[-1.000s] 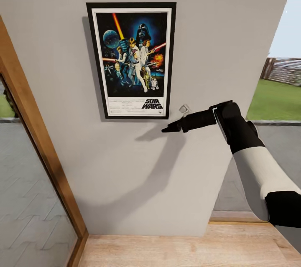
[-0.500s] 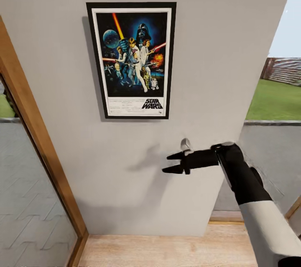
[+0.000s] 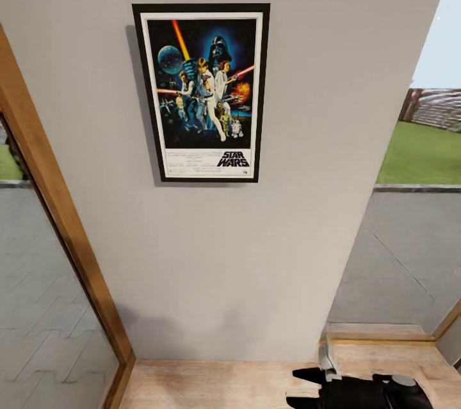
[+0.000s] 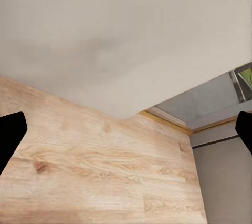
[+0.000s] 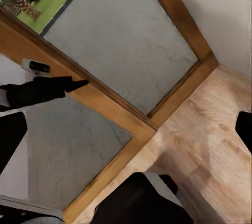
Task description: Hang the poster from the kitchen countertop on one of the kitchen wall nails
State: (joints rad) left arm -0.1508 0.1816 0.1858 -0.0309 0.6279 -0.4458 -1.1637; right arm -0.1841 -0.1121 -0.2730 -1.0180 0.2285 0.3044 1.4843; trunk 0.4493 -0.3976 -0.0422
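Title strip on the poster (image 3: 201, 91) reads "STAR WARS"; the finer print beside it I can't read. Black frame, white inner border, dark blue artwork with figures and lightsabers. It hangs flat and upright on the plain off-white wall (image 3: 288, 249), casting a thin shadow. Wooden door frame (image 3: 57, 217) to one side, pale wood-grain floor (image 3: 211, 383) below. My right gripper (image 3: 301, 388) sits low near the floor, fingers spread, holding nothing. Left gripper (image 4: 126, 134): dark fingertips wide apart over floorboards, holding nothing.
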